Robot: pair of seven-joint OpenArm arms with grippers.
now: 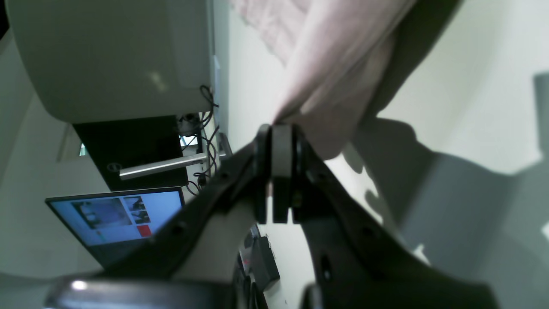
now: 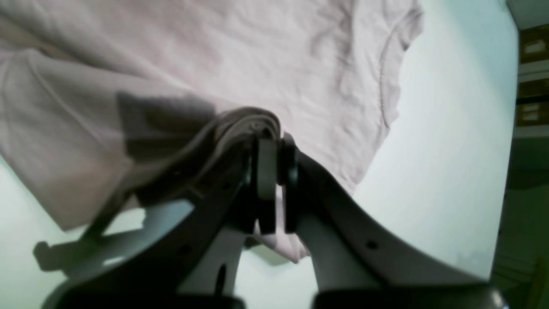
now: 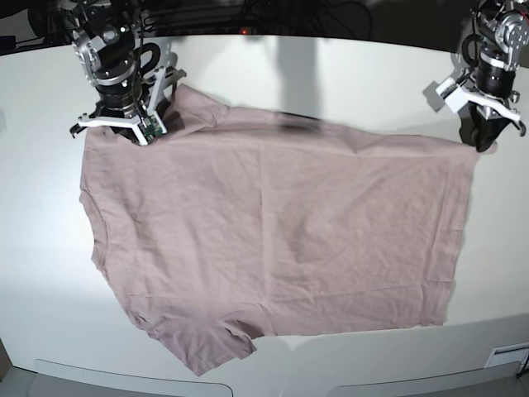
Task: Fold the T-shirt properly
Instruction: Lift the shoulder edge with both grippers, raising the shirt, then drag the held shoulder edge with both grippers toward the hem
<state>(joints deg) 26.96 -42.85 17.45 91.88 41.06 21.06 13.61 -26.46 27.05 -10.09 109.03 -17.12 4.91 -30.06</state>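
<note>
- Shirt (image 3: 273,240) lay spread flat across the white table (image 3: 331,66).
- Left gripper (image 1: 274,128) was pinched shut on the hem corner; right gripper (image 2: 268,133) was clamped on bunched shoulder cloth.
- Step looked like gripping the far edge for the first fold.
- Next move likely called for carrying both raised corners over together, evenly.
</note>
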